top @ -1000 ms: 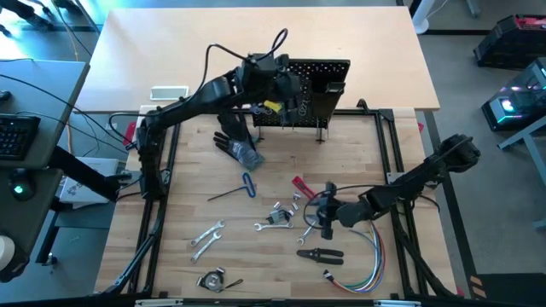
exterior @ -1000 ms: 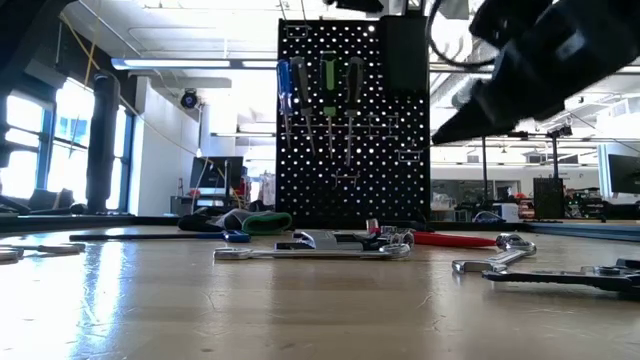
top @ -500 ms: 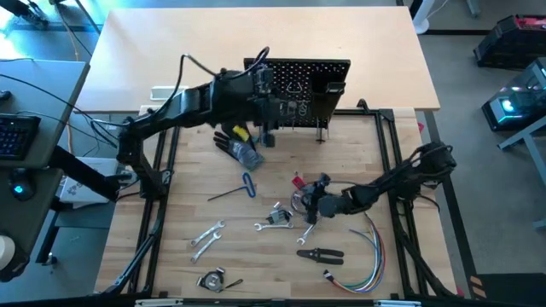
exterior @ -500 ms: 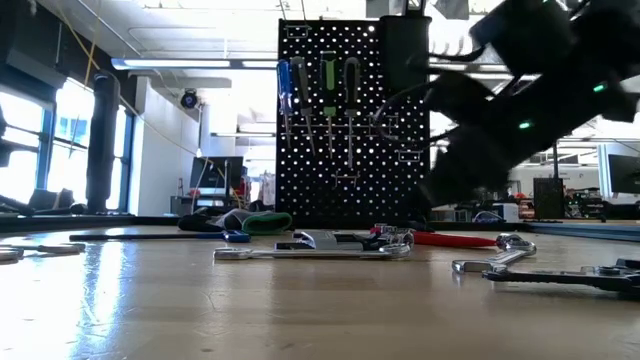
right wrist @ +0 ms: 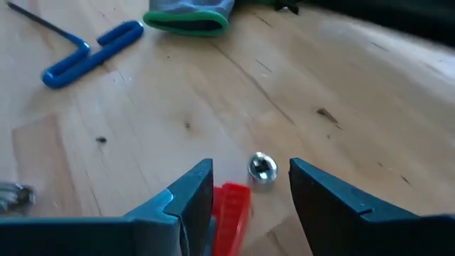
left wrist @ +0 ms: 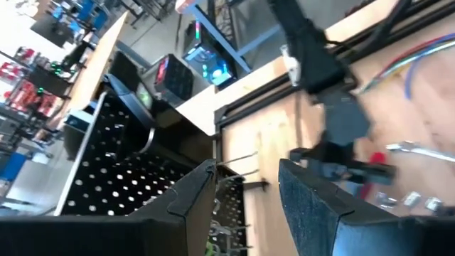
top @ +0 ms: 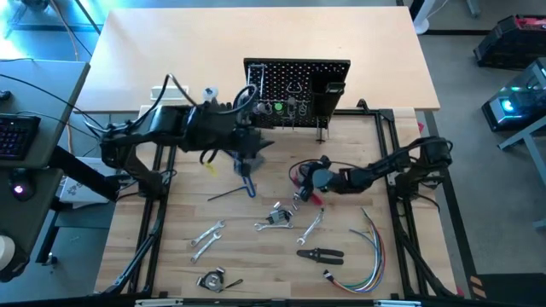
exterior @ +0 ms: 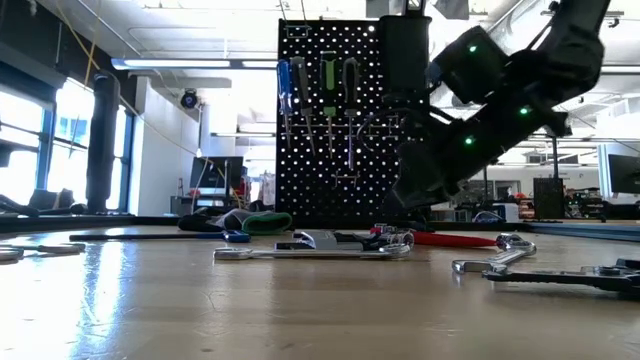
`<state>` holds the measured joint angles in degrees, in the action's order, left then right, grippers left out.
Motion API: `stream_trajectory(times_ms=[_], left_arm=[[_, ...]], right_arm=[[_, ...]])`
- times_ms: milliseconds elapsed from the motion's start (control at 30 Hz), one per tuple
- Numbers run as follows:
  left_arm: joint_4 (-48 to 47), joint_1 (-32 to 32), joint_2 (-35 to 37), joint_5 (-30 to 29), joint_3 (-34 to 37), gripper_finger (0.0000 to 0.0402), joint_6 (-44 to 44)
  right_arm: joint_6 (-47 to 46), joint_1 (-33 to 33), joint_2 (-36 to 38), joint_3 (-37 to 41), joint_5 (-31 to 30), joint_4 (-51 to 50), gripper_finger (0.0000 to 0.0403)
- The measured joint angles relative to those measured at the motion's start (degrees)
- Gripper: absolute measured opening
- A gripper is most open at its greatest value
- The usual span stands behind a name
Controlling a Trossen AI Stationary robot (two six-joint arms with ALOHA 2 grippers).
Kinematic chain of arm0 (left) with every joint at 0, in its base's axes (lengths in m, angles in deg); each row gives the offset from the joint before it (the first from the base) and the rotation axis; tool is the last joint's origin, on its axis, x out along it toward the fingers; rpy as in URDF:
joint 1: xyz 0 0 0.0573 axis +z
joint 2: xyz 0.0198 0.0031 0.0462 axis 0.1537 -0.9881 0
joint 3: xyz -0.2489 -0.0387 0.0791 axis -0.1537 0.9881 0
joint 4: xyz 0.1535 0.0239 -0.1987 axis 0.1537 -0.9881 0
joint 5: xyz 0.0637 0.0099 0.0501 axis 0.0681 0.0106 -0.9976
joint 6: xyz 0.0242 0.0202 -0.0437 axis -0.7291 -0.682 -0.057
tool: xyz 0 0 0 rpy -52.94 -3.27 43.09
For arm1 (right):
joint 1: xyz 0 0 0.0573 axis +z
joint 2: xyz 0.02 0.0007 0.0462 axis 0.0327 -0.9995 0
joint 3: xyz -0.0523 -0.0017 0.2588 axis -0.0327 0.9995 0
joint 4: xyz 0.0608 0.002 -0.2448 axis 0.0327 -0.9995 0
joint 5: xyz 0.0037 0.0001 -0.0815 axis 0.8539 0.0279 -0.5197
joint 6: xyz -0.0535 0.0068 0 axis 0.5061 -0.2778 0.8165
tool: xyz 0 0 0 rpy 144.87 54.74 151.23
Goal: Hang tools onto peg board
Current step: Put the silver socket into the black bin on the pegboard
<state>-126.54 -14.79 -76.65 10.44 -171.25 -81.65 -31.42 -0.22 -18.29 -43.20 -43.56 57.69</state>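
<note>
The peg board [top: 299, 75] stands upright at the table's far side, with screwdrivers [exterior: 328, 85] hanging on its face [exterior: 350, 130]. My left gripper [top: 256, 145] hovers open and empty above the black glove [exterior: 240, 221], in front of the peg board [left wrist: 128, 171]. My right gripper [top: 301, 189] is low over the table's middle, open, slanting down. The end of the red-handled tool [right wrist: 232, 203] and a small silver ball [right wrist: 261, 168] lie between its fingers. The red handle [exterior: 455, 239] lies flat on the wood. My right gripper: the red handle's end [right wrist: 229, 195] lies right beside one finger [right wrist: 192, 195]. I cannot tell whether it touches. The tool lies flat on the table.
A blue-handled hex key [top: 246, 186] lies near the glove. Silver wrenches [top: 207, 235] [top: 311, 222], black pliers [top: 320, 253] and a small cluster of metal tools [top: 275, 218] lie toward the near edge. A bundle of coloured wires [top: 363, 271] lies at the near right.
My left gripper has drawn back from the peg board toward the table's left and near edges and now hangs over the glove. My right gripper has swung toward the far edge and left, sinking and tipping down over the red-handled tool.
</note>
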Motion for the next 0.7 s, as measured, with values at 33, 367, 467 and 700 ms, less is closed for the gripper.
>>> stream_trajectory(times_ms=[33, 367, 467, 700], left_arm=[[-0.6, -0.6, 0.3, 0.0, 0.0, 0.0147, 0.5], [-3.5, -5.2, 0.7, -0.8, 0.0, 0.0147, 3.3], [-3.7, -5.7, 0.7, -1.0, 0.4, 0.0147, 3.4], [-5.1, -6.9, 0.7, -2.4, 0.4, 0.0147, 5.2]], right_arm=[[0.1, -0.8, 0.0, 0.0, 1.5, 0.5, 0.0179], [1.6, -5.0, -2.7, -1.2, 9.6, 2.0, 0.0179], [1.5, -5.1, -6.8, -3.0, 9.3, 2.0, 0.0179], [0.1, -5.0, -10.9, -5.8, 5.1, 3.1, 0.014]])
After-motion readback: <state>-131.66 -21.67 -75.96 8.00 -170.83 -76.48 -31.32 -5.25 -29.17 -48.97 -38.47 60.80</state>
